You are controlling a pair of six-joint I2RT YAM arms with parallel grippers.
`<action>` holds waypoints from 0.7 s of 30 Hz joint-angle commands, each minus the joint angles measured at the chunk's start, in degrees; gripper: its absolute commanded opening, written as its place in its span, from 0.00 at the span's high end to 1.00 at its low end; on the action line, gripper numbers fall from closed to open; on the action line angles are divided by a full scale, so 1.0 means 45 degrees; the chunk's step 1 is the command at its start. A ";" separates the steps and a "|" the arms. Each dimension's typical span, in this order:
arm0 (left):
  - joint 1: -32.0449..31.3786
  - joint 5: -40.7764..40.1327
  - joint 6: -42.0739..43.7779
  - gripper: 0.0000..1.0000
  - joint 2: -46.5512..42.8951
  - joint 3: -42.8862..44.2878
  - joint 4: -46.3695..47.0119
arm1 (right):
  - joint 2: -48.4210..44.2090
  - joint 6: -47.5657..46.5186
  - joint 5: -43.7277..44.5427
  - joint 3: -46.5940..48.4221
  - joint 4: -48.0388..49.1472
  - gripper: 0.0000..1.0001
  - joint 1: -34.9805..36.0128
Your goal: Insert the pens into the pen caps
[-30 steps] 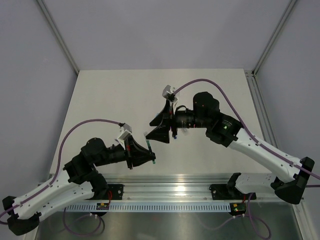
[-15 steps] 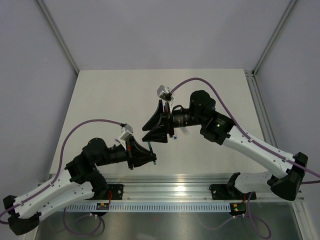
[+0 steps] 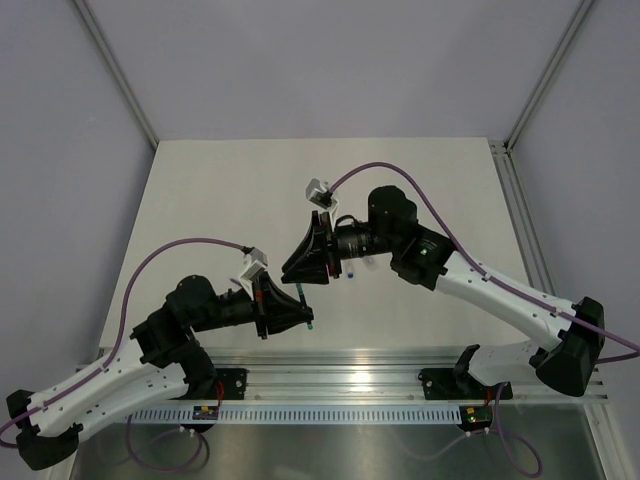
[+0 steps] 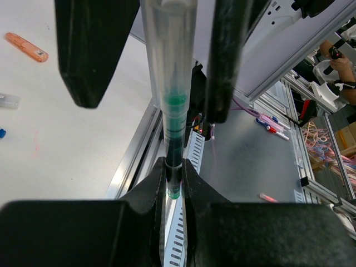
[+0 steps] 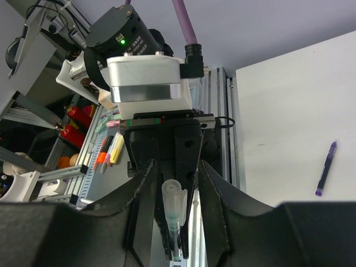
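Pen (image 3: 308, 323), clear with green ink, is pinched in my left gripper (image 3: 298, 316) near the table (image 3: 200, 200) front edge, seen from above. My right gripper (image 3: 298, 268) has swung in toward it.

Left wrist: the pen is clamped at its green end.

Right wrist: my spread fingers (image 5: 139, 211) straddle its clear end without touching. I judge this is alignment for capping, but I cannot tell whether that clear end is a cap.

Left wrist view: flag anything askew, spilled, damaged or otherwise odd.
Nothing looks broken or spilled. The one oddity is what looks like a faint pink smear on the table, near the clear cap. The green pen sits straight in the left gripper.
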 commanded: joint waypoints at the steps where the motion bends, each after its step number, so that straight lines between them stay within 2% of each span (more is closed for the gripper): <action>1: 0.0011 0.0021 -0.0090 1.00 -0.0007 0.0006 0.0772 | -0.0383 0.0046 -0.0138 -0.0213 0.0522 0.61 -0.0057; 3: 0.0011 0.0001 -0.0091 1.00 0.0012 0.0026 0.0772 | -0.0442 0.0046 -0.0118 -0.0310 0.0522 0.66 -0.0057; 4: 0.0011 -0.0038 -0.0090 1.00 0.0032 0.0026 0.0791 | -0.0480 0.0027 -0.0080 -0.0330 0.0483 0.73 -0.0057; 7: 0.0011 -0.0154 -0.0071 1.00 0.0032 0.0026 0.0753 | -0.0694 -0.0012 0.0134 -0.0467 0.0463 0.84 -0.0057; 8: 0.0011 -0.0213 -0.0071 1.00 0.0032 0.0026 0.0733 | -0.0773 0.0007 0.0213 -0.0525 0.0463 0.91 -0.0077; 11: 0.0011 -0.0642 -0.0071 1.00 -0.0065 0.0026 0.0597 | -0.1241 -0.0013 0.0662 -0.0915 0.0404 1.00 -0.0057; 18: 0.0011 -0.1210 -0.0245 1.00 0.0012 0.0025 0.1063 | -0.2921 0.0222 0.3002 -0.2829 0.0736 1.00 0.0313; 21: 0.0011 -0.1249 -0.0305 1.00 0.0538 0.0453 0.1550 | -0.3642 0.0125 0.4525 -0.3493 0.0756 1.00 0.1130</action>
